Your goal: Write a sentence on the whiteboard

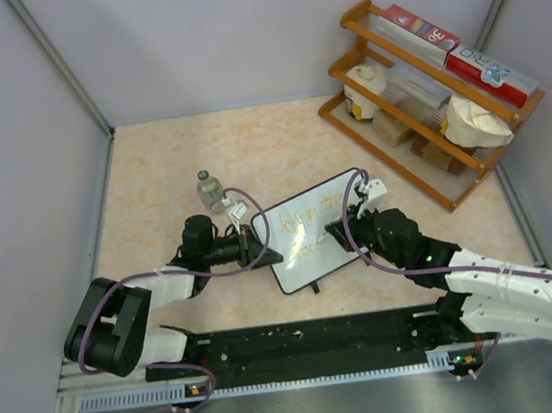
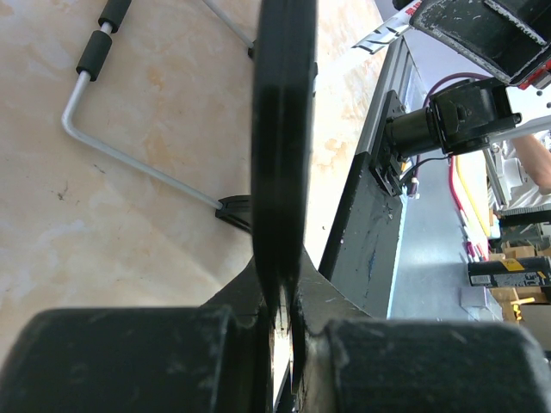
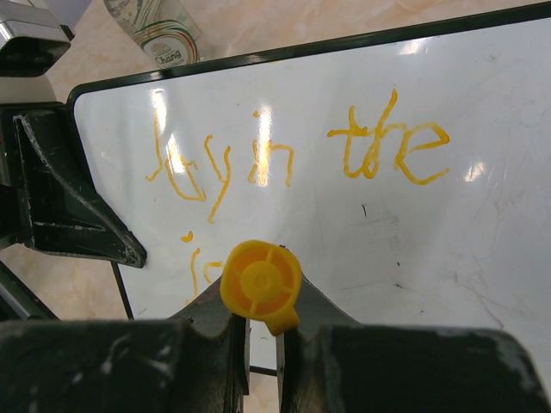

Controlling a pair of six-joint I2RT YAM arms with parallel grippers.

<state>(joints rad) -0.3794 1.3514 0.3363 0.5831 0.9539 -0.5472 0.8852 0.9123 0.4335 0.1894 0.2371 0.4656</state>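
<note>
The whiteboard stands tilted at mid-table, and its black frame runs edge-on through the left wrist view. My left gripper is shut on the board's left edge; one of its fingers shows beside the board. The sentence is orange script across the top of the board, with a few strokes of a second line below it at the left. My right gripper is shut on a yellow-orange marker pointed at the board, seen end-on, low on the writing surface.
A small glass bottle stands just behind the board's left corner. A wooden rack with boxes and bags fills the back right. The board's wire stand rests on the table. A black rail runs along the near edge.
</note>
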